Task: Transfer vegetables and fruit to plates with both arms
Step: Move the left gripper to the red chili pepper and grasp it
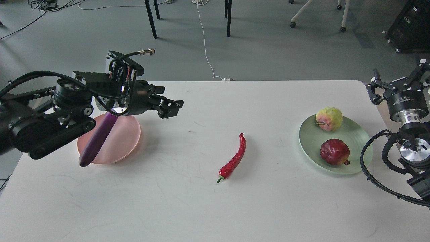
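Note:
The purple eggplant (97,141) lies slanted across the pale pink plate (126,137). Its lower end sticks out over the plate's front-left rim and its stem end is hidden behind my left arm. My left gripper (170,109) hovers above the table just right of the pink plate, open and empty, fingers pointing right. The red chili pepper (234,158) lies on the table at the centre. The mint green plate (357,136) holds the yellow-green fruit (329,118) and the dark red fruit (335,152). My right gripper (398,82) is open and empty beyond the table's right edge.
The white table (201,208) has rounded far corners. Black cables (369,174) loop from my right arm over the table's right edge beside the green plate. Chair and table legs stand on the grey floor behind.

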`<act>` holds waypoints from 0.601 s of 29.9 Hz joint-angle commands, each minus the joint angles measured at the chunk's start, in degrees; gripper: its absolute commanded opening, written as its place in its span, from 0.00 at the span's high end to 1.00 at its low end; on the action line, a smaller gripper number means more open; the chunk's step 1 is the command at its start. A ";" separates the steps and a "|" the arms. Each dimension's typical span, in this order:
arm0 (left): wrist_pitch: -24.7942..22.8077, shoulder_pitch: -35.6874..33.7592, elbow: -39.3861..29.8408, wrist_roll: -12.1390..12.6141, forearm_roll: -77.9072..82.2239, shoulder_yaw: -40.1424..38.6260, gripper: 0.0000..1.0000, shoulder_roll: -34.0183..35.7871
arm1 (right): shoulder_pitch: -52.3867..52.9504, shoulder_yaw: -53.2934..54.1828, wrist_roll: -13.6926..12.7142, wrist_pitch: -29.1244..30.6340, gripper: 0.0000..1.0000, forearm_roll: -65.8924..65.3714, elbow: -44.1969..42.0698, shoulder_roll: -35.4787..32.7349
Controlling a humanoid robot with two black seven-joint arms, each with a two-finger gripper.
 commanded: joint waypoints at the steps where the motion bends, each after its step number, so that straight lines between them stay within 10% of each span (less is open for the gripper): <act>1: 1.07 0.47 -0.81 1.33 6.95 4.70 0.24 -8.38 | -0.30 0.09 0.00 0.00 0.01 0.00 -0.08 -0.52; 18: 1.16 6.27 0.86 10.56 11.02 7.09 0.28 -21.66 | -0.39 -0.17 0.00 0.00 0.01 0.00 -0.08 -1.05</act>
